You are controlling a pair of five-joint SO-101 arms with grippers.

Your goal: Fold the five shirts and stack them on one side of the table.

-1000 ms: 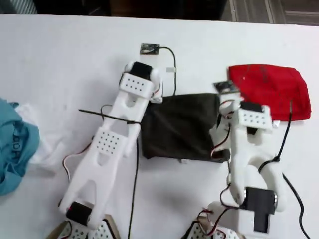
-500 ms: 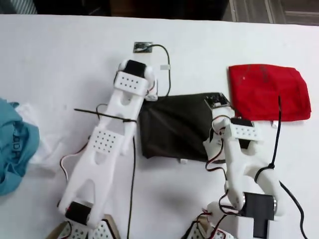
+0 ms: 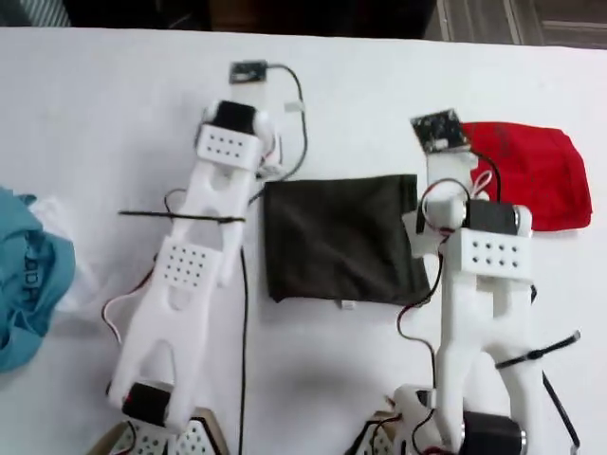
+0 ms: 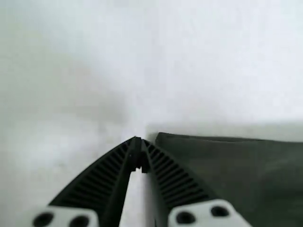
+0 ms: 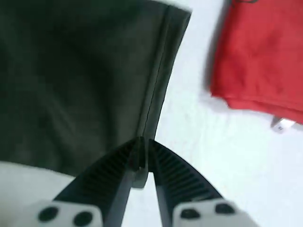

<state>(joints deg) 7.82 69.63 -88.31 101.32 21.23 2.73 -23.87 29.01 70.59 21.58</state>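
Both jaws are sitting closed: the left jaws beside the folded dark shirt [image 3: 341, 239] lying mid table [image 3: 114, 95], the right jaws at its hem, possibly nipping it. If you are lifting now, a snagged hem is risking pulling the fold open

crumpled teal cloth shirt [image 3: 27, 275] cut off by the high view's left edge; folded red cloth shirt [image 3: 541, 175] partly hidden behind the white right arm [image 3: 484, 275]; folded dark olive cloth shirt [image 3: 332, 237], one edge under that arm
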